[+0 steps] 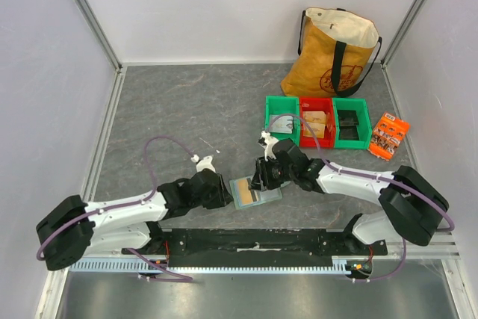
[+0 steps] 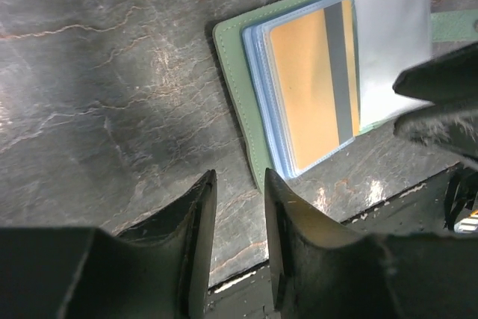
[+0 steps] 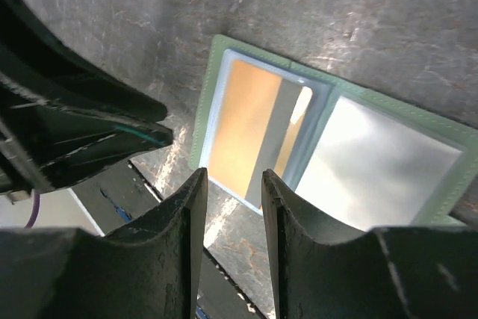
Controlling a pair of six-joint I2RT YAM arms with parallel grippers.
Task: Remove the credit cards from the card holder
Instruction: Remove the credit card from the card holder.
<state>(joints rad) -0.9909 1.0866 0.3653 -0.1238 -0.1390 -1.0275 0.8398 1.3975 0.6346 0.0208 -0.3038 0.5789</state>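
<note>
Card holder [image 1: 255, 192], from above, lies open between left gripper [image 1: 224, 193] and right gripper [image 1: 261, 177]. Left wrist: jaws apart, empty; holder just ahead, tan-gold credit card [image 2: 306, 87] inside. Right wrist: jaws apart, empty; card just ahead.

- To the left of the left pincer [image 2: 237, 178], the bare desk [image 2: 97, 95] gives free passage.
- Just ahead of it, the card holder [image 2: 239, 87] lies flat and low.
- The right pincer [image 3: 230, 175] crowds the holder's opposite side.
- Beyond the right pincer, a row of bins [image 1: 317, 101] blocks the way.
</note>
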